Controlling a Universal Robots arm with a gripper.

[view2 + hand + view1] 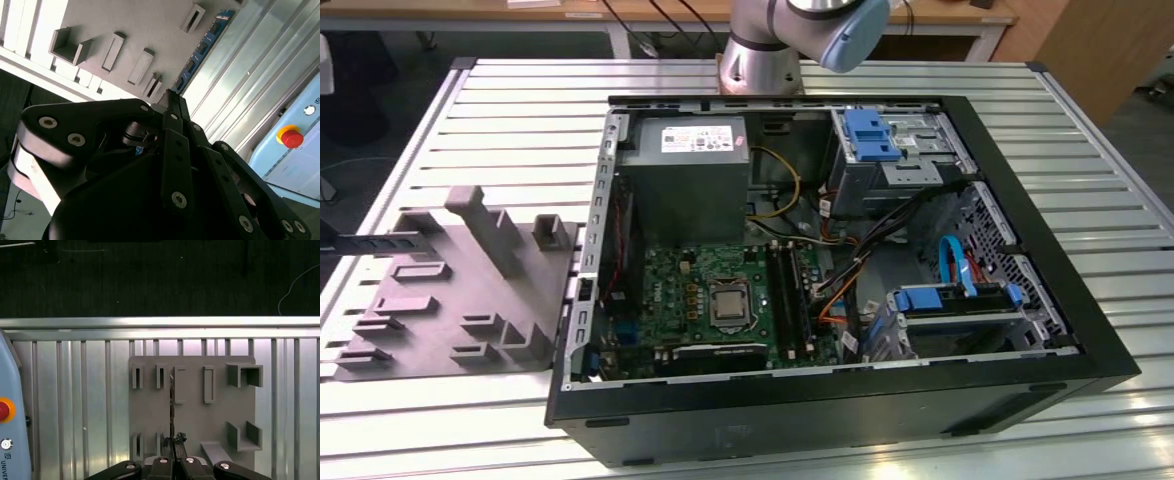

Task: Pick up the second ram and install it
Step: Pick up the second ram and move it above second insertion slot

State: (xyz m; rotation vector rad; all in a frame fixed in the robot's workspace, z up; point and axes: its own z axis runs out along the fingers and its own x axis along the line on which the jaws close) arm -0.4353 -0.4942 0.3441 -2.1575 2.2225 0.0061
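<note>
Hand (173,441) clamped on one end of the memory stick (172,400), stick reaching straight out past the fingertips, pointing toward the grey slotted holder (192,425) on the ribbed metal surface (95,400)

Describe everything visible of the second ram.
The second ram shows in the second wrist view as a slim, flat blue circuit board with dark chips; edge-on in the first wrist view, a thin dark line. It juts out from the end effector, which looks closed on its near end, over the grey fixture; contact with it is unclear.
</note>
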